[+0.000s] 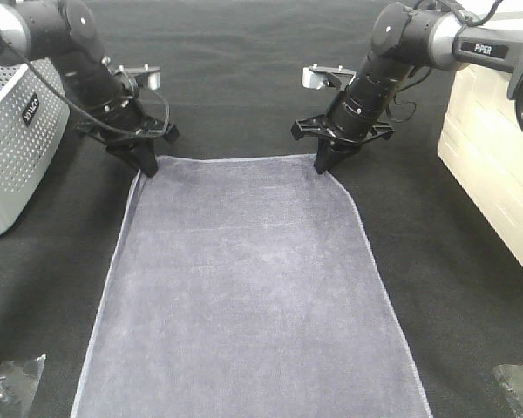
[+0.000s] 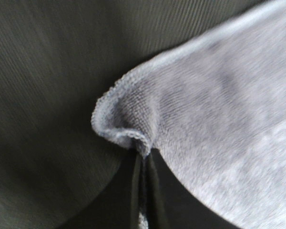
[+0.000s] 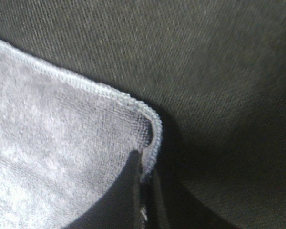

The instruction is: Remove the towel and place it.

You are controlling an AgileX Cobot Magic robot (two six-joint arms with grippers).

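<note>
The greyish-lavender towel (image 1: 244,287) lies flat and lengthwise on the black cloth, its far edge between the two arms. My left gripper (image 1: 146,167) is down on the towel's far left corner and shut on it. In the left wrist view that corner (image 2: 128,129) is pinched up into a fold between the dark fingers (image 2: 133,191). My right gripper (image 1: 324,164) is shut on the far right corner. The right wrist view shows that hemmed corner (image 3: 148,129) curled up between the fingers (image 3: 133,191).
A grey perforated basket (image 1: 13,148) stands at the left edge. A white cabinet or box (image 1: 497,165) fills the right side. Crumpled clear plastic lies at the near left (image 1: 13,383) and near right (image 1: 519,383). Black cloth (image 1: 235,78) covers the table.
</note>
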